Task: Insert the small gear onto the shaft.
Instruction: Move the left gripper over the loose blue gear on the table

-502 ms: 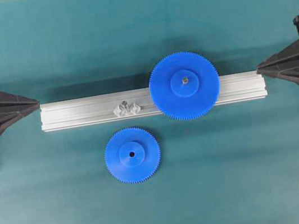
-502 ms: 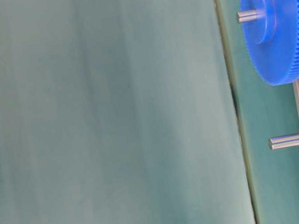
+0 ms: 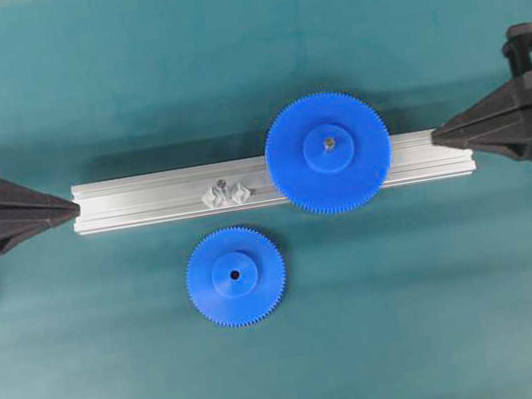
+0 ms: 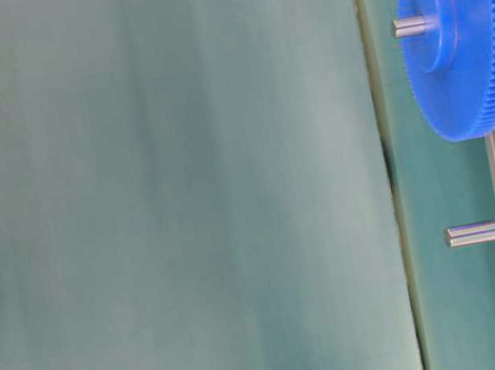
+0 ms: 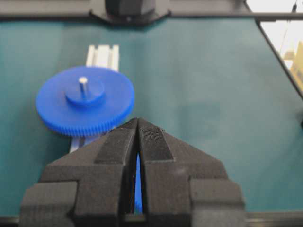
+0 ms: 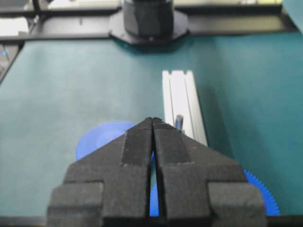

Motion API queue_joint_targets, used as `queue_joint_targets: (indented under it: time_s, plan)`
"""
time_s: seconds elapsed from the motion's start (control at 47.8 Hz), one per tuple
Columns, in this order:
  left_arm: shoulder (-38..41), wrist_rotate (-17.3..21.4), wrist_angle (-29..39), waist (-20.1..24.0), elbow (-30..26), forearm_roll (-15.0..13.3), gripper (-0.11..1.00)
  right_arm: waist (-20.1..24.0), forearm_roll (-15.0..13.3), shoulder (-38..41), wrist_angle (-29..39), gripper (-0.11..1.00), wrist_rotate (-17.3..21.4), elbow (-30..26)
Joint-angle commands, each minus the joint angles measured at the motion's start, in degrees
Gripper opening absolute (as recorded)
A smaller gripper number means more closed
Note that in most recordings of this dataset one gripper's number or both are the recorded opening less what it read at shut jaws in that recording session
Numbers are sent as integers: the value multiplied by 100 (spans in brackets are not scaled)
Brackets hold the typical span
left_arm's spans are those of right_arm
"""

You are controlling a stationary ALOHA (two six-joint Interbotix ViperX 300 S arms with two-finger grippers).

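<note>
Left gripper: fingers pressed together along their whole length, nothing between them; it hangs at the left end of the rail, its tip just beside that end, contact not determinable from above. Right gripper: fingers likewise closed flat against each other and empty; its tip lies over or just beside the right end of the rail. Neither gripper is near the small gear, which lies flat on the green table, hub and dark centre hole facing up, just in front of the rail and well apart from both grippers. The shaft stands bare on the rail on its small shiny base, between the rail's left end and the large gear; the table-level view shows the pin uncovered along its full length. The large gear is already seated on its own pin at the right part of the rail, with the pin tip showing through the hub. Assessment: the task has not begun in any material sense. The gear is ungripped and the shaft unoccupied. Outstanding items: open one gripper, grasp the small gear, lift it, bring its centre hole over the shaft, and lower it until seated, probably with teeth meeting those of the large gear. Alignment of hole to pin is judged the critical step
</note>
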Motion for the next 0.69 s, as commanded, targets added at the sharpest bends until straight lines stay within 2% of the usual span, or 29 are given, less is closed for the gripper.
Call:
queue_joint_targets:
  time_s: [0.0, 0.314, 0.669]
  plan:
    - [114, 9, 132, -53, -229, 18, -1, 0, 9, 141, -18, 3, 70, -132]
    - [844, 62, 475, -185, -615, 35, -1, 0, 9, 396, 246, 3, 246, -88]
    - [2092, 62, 703, -185, -1178, 35, -1, 0, 9, 545, 571, 3, 316, -35]
